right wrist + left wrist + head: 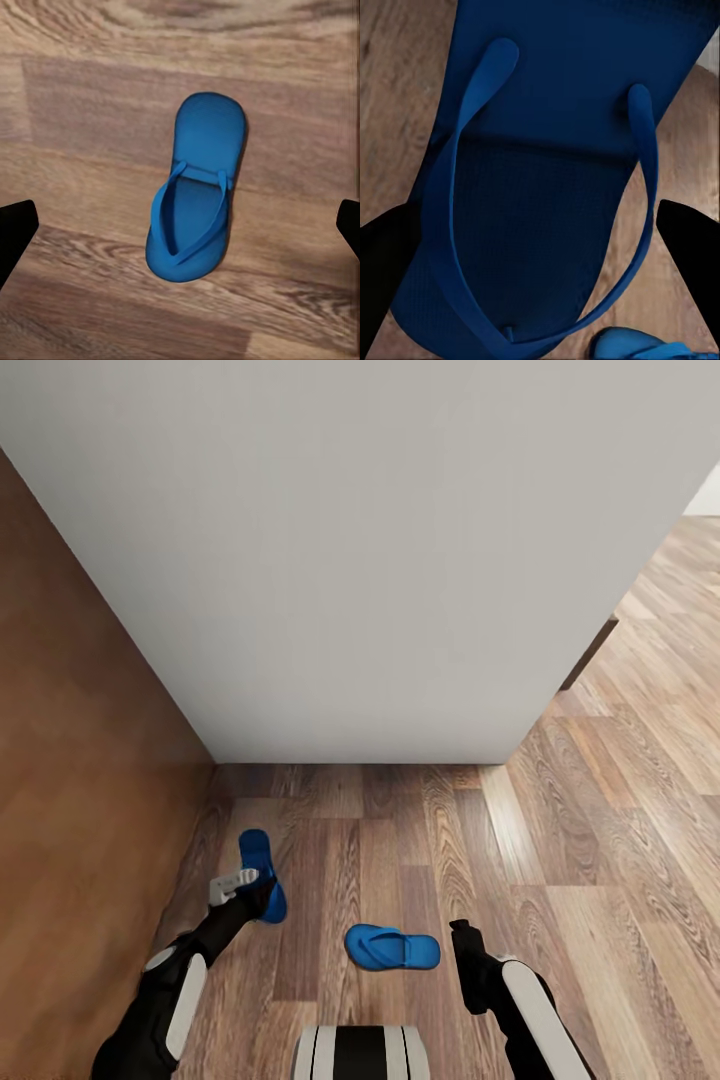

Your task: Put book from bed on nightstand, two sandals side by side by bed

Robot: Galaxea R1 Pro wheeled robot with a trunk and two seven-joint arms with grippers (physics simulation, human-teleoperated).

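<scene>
Two blue sandals, one held above the wood-plank floor (600, 830) and one on it, before the pale grey bed (350, 560): first sandal (262, 875) in the left gripper (245, 885), fingers (386, 262) closed on it; second sandal (393, 948) lies apart, below the right gripper (465, 940), fingers (15, 232) wide open, holding nothing

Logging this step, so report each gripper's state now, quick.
Left gripper: closed on a blue sandal, holding it.
Right gripper: open, empty, above the other sandal on the floor.
</scene>
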